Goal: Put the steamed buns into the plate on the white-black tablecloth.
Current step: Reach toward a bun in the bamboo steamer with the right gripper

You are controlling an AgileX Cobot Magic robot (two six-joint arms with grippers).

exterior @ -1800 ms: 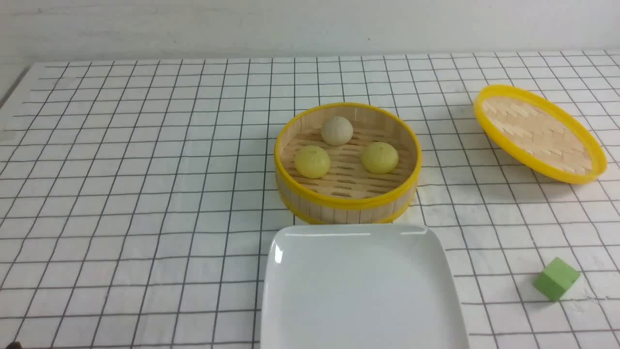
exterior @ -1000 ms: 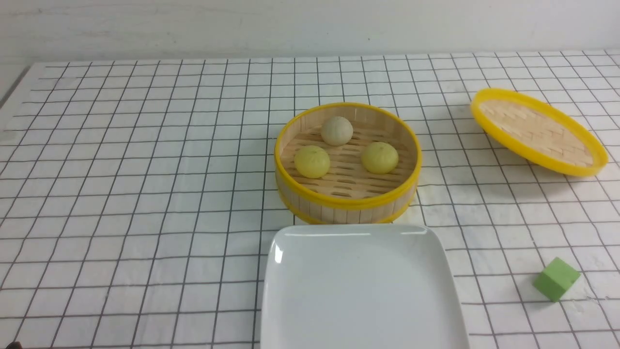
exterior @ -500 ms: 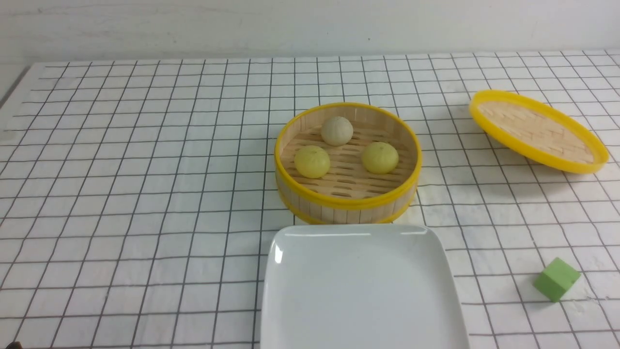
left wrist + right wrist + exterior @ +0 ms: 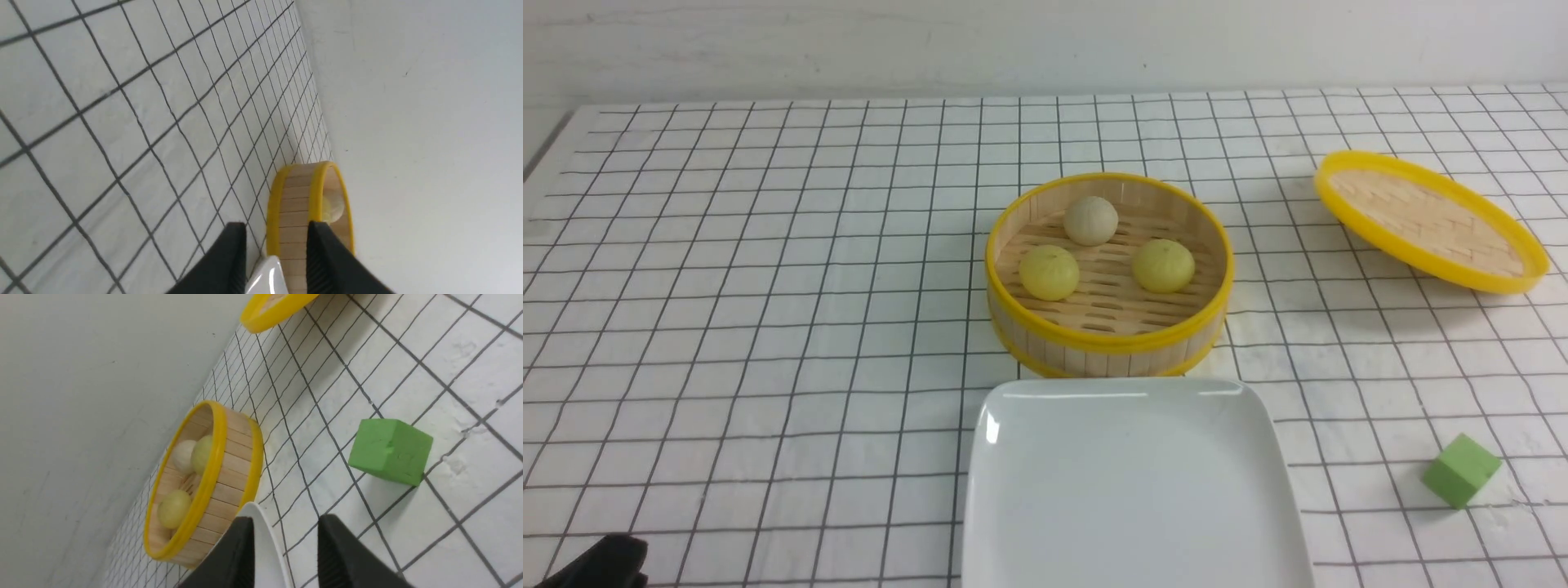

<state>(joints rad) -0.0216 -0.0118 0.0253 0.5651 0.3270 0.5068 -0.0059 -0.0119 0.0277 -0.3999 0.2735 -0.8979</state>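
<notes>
The buns [image 4: 1163, 265] sit in the steamer [image 4: 1107, 341], upper middle of the front frame. I judge them light, soft, easily dented; I'd grip each low around its sides, gently. My left hand [image 4: 277, 228] and right hand [image 4: 290, 522] are released, jaws apart.

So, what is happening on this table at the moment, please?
Nothing is being handled right now: the left gripper and the right gripper are both open and hold nothing. The three steamed buns are in the bamboo steamer, and the white plate in front of it has no bun on it in view.
</notes>
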